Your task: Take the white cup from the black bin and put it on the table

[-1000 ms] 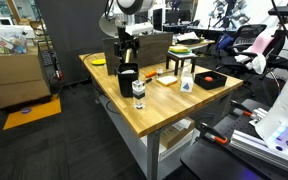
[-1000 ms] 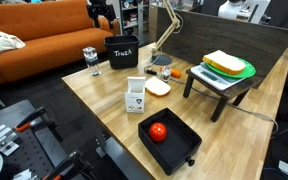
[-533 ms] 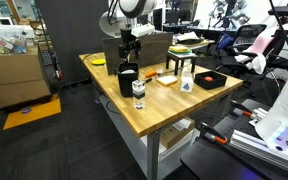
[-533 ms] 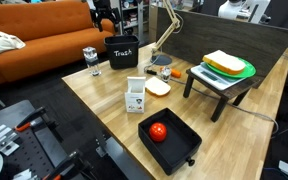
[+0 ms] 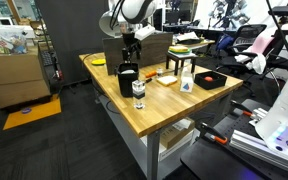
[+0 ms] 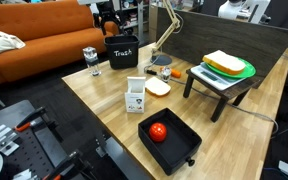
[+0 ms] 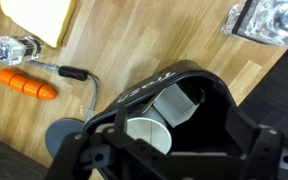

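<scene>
The black bin (image 5: 127, 80) stands on the table (image 5: 169, 112) near its left edge; in the exterior view (image 6: 121, 52) it carries white lettering. In the wrist view I look down into the bin (image 7: 209, 110). The white cup (image 7: 147, 135) stands upright inside it, next to a folded grey-white card (image 7: 174, 100). My gripper (image 5: 131, 44) hangs above the bin, apart from it, and is open and empty. In the wrist view the gripper (image 7: 174, 160) has its fingers (image 7: 82, 152) spread wide over the bin's mouth, with the cup below them.
A clear glass (image 5: 139, 92) stands right beside the bin; it also shows in the wrist view (image 7: 274, 20). A desk lamp base (image 7: 64, 135) and an orange object (image 7: 27, 84) lie behind the bin. A flat black tray (image 6: 169, 140) and a white box (image 6: 135, 96) are farther along the table.
My gripper has shifted slightly sideways above the bin. The cup and the other things have not moved.
</scene>
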### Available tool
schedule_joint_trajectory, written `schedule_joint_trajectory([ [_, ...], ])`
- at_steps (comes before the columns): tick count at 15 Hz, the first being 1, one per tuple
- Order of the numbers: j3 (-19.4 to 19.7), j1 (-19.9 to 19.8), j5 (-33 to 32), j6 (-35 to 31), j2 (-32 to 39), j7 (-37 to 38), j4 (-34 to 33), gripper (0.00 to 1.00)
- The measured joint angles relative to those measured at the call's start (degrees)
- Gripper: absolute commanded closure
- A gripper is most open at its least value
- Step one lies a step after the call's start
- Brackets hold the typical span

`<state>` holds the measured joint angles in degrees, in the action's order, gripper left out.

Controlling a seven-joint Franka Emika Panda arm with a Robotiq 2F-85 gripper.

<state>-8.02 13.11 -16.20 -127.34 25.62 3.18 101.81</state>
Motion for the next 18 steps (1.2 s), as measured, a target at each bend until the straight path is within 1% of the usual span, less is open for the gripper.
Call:
schedule_joint_trajectory([
  [6,0.11,0.06,-0.02,0.04,0.21,0.02,-0.03,0.0],
  [9,1.1,0.74,-4.19,0.24,1.81,-0.12,-1.35,0.0],
  [12,3.08,2.36,-10.87,1.01,5.58,-0.55,-5.34,0.0],
  [14,3.78,3.42,-13.64,1.64,8.3,-1.6,-8.77,0.0],
  [18,3.93,5.17,-14.62,2.58,13.1,-4.83,-15.43,0.0],
])
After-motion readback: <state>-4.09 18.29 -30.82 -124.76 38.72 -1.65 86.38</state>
